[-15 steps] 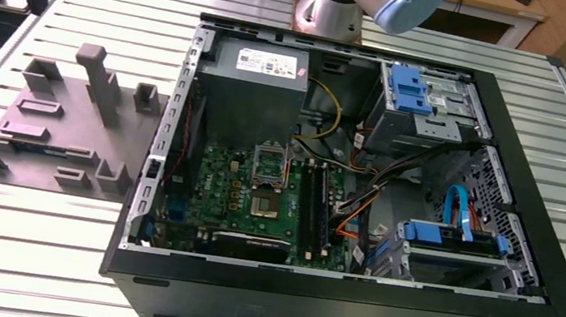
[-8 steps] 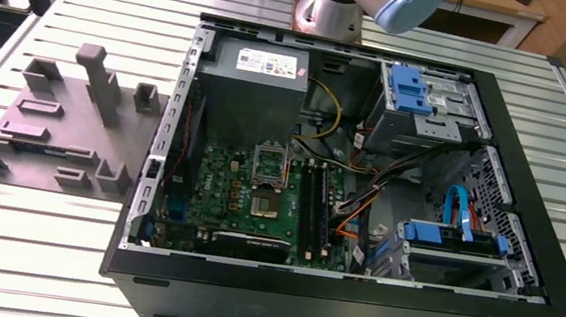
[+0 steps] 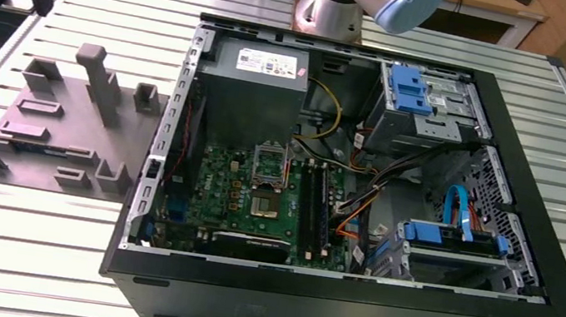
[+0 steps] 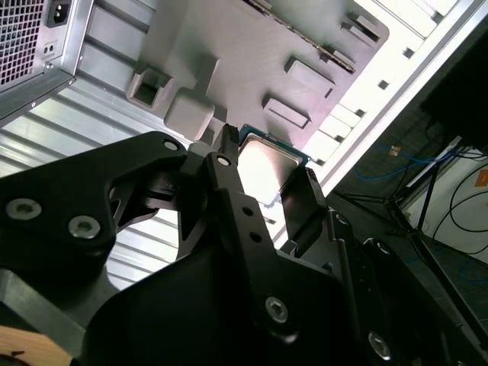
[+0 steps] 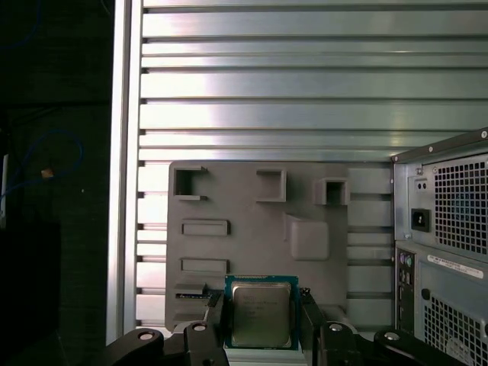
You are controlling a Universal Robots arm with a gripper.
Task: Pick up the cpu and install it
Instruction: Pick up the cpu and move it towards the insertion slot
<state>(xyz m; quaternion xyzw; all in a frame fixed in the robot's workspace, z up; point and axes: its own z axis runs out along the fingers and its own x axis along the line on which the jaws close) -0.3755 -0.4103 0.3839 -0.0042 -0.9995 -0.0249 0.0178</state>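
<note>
Tool (image 5: pixel 260 301): clamped on the cpu (image 5: pixel 261 316), a finger at each side.
Below the tool: grey tray (image 5: pixel 252 236) on the table (image 5: pixel 305 91).

Silvery-grey cpu (image 5: pixel 261 314), green-edged; black gripper (image 4: pixel 265 164); grey tray (image 5: pixel 366 267); ribbed silver table (image 5: pixel 305 99)

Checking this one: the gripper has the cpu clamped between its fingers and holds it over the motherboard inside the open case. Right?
Not quite. The gripper does have the cpu clamped between its fingers, but holds it over the grey fixture tray beside the computer case, not over the motherboard. The first wrist view shows this.
</note>
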